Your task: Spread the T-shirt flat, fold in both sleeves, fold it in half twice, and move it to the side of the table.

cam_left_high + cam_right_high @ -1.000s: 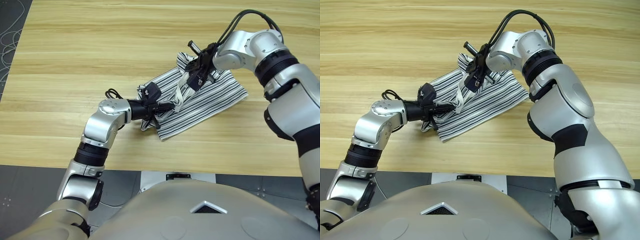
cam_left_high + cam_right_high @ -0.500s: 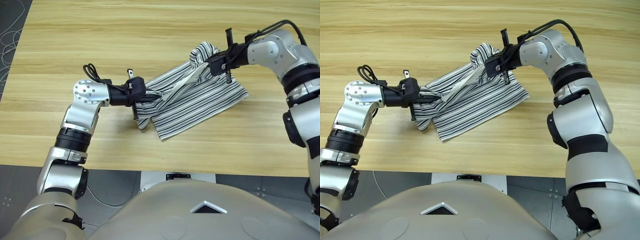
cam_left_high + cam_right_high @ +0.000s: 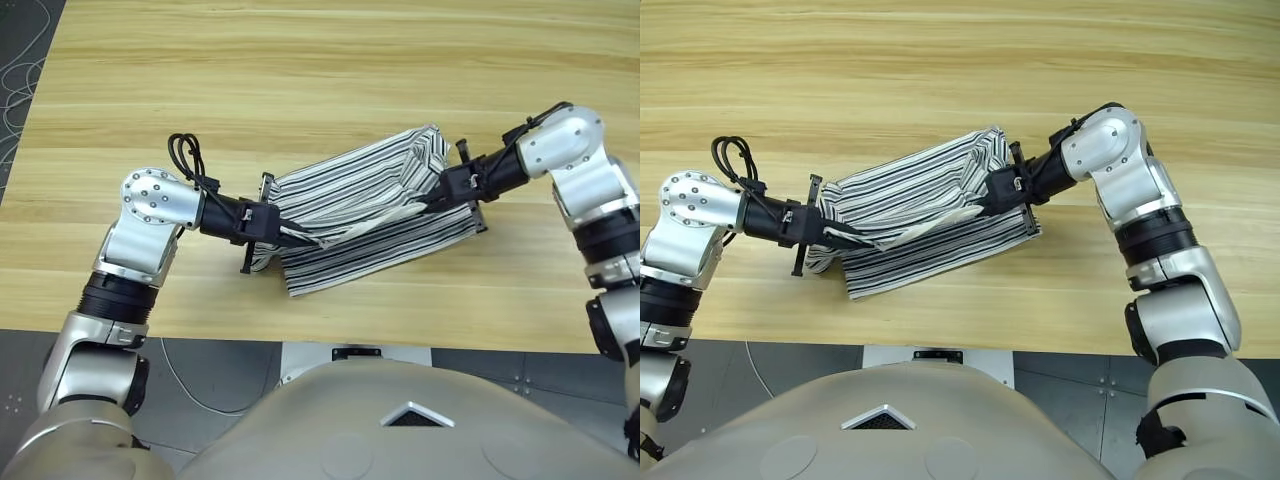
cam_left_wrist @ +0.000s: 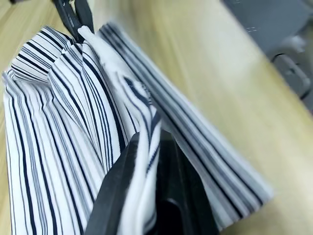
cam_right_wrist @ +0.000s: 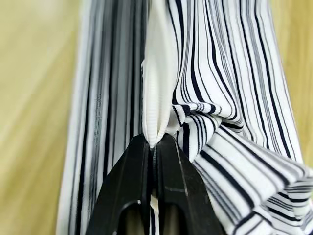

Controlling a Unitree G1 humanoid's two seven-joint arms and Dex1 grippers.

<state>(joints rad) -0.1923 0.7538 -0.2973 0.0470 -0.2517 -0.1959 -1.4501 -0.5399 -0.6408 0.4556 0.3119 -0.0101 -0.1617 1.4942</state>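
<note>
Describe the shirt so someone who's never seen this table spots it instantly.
On the light wooden table, look near the front edge, between the robot's two arms. The T-shirt is stretched there, pinched by the left hand and right hand; it is the sole cloth, white with dark stripes.

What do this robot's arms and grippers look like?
The left arm and right arm are rounded silver segments with black joint bands. A black cable loops by each wrist. The left gripper and right gripper are black, with slim fingers.

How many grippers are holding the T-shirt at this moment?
2. The left gripper is shut on the T-shirt at its left end, the right gripper on its right end.
</note>
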